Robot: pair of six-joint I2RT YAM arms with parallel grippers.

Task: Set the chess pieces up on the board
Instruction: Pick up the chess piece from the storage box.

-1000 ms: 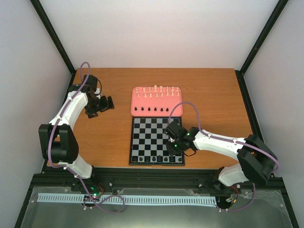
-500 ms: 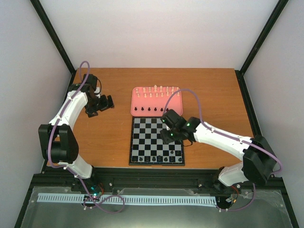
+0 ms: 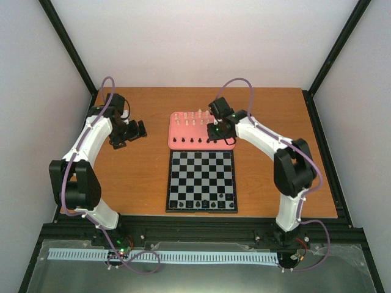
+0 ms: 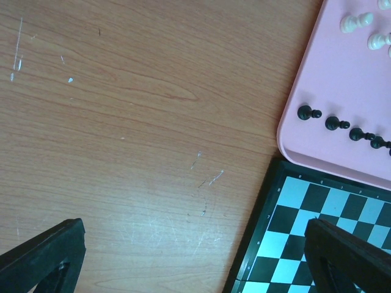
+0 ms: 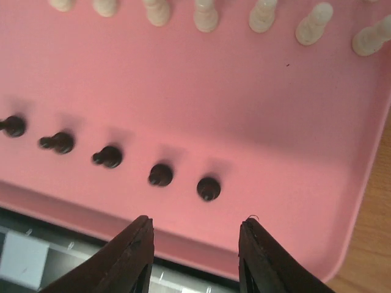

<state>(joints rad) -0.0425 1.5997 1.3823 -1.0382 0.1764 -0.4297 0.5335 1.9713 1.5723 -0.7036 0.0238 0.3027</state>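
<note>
We saw right gripper (image 5: 195, 235) leave the board (image 3: 201, 177) for the pink tray (image 5: 317, 152), jaws part-open, empty, over a black pawn (image 5: 209, 188): next pickup.

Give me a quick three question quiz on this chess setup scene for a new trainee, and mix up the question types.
1. Fill the gap: the black pieces on the board stand in the row ___ from the pink tray (nearest or farthest).
2. Where do the cream-white pieces stand? A: on the board. B: on the pink tray. C: on both.
3. True or false: the right pincer grips a black piece.

Key: 1 farthest; 2 B; 3 false. The right pincer is open, with nothing between its fingers.
</note>
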